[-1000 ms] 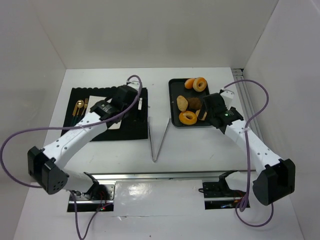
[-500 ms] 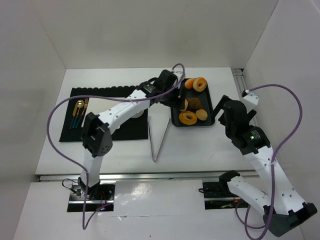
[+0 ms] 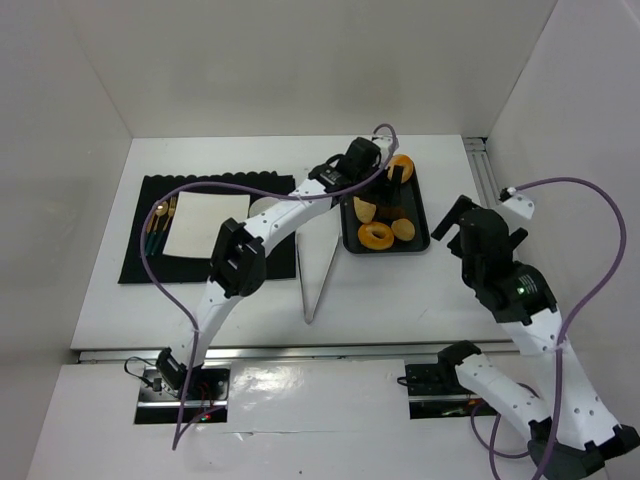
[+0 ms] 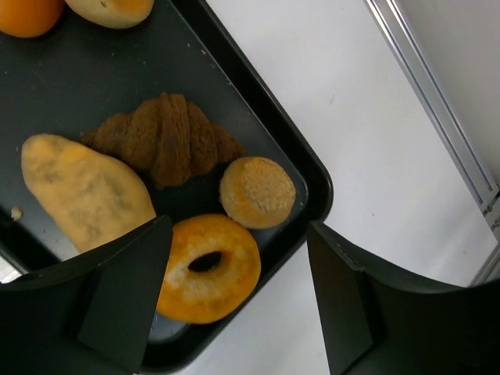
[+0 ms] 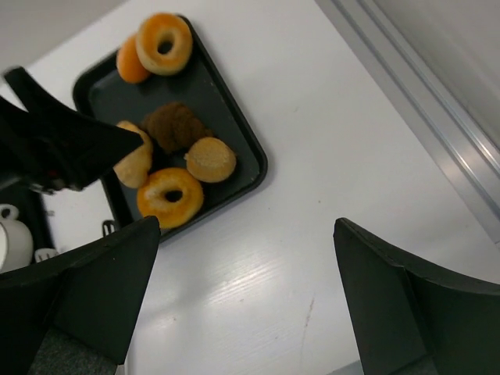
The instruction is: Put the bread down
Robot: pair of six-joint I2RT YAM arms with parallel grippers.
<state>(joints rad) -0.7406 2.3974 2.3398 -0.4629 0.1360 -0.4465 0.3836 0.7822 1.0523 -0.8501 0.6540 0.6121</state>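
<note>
Over the middle of the tray (image 4: 312, 180), the left pincer (image 4: 238, 234) hangs with its fingers spread and nothing between them. The bread (image 4: 207, 268), a flat orange ring with a dark hole, lies in the tray right below that gap. It sits closer to the left finger (image 4: 129, 293) than to the right one, and the left finger's edge covers a little of its rim. As a ring it has no real long axis, so my guess is that a grip across any width would do, provided the pincer shifts slightly toward the left finger to centre on it.

Just beside the bread is a small round bun (image 4: 257, 191), close enough that a finger coming down could knock it. A brown croissant (image 4: 164, 137) and an oval tan bun (image 4: 82, 191) lie a little farther in.

The right pincer (image 5: 246, 226) is also spread and empty. It stands off to the right of the tray over the bare counter (image 5: 328, 117), well apart from the bread, so the left arm is clearly the nearer one.

How high the left pincer hangs above the bread is hard to judge. From above, the left arm hides part of another ring and a round orange thing at the tray's far end. Nothing shows for certain where the bread is meant to go.
</note>
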